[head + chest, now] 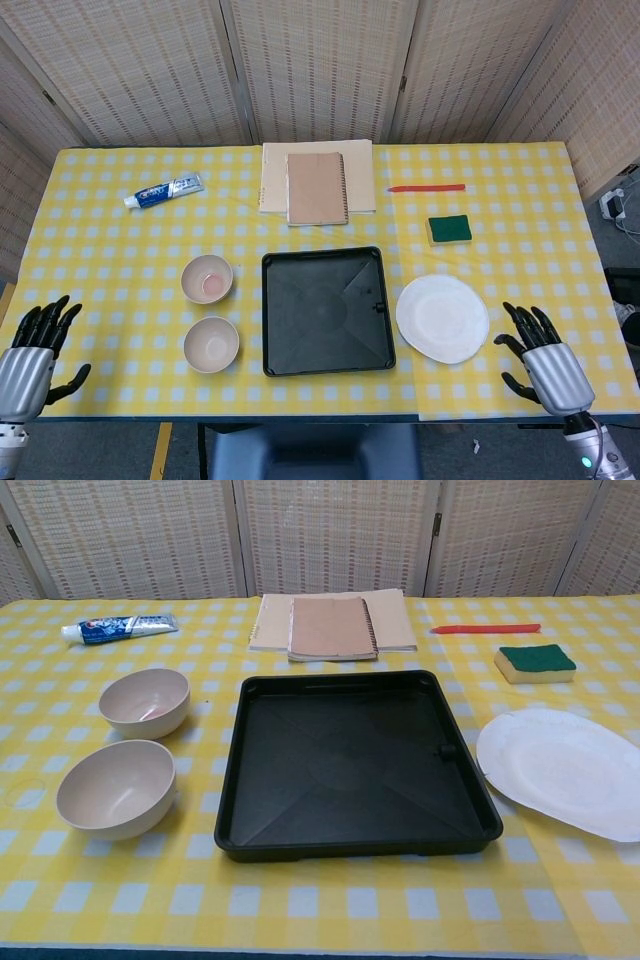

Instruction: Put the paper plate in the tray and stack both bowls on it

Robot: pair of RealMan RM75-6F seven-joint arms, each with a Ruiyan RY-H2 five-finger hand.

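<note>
Only the head view shows the hands: the left hand [22, 362] and right hand [545, 366] hover at the table's near corners, fingers spread, holding nothing. The paper plate [442, 318] lies just right of the black tray [325, 310], and both bowls [145, 701] [117, 788] sit left of it.

Left hand [25, 358] and right hand [545, 365] both hover low, fingers spread apart, holding nothing.

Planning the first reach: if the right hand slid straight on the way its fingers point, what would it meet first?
Most likely the paper plate: the right hand has its fingers aimed up and left at the plate's near-right rim. Its height over the table is unclear.
</note>
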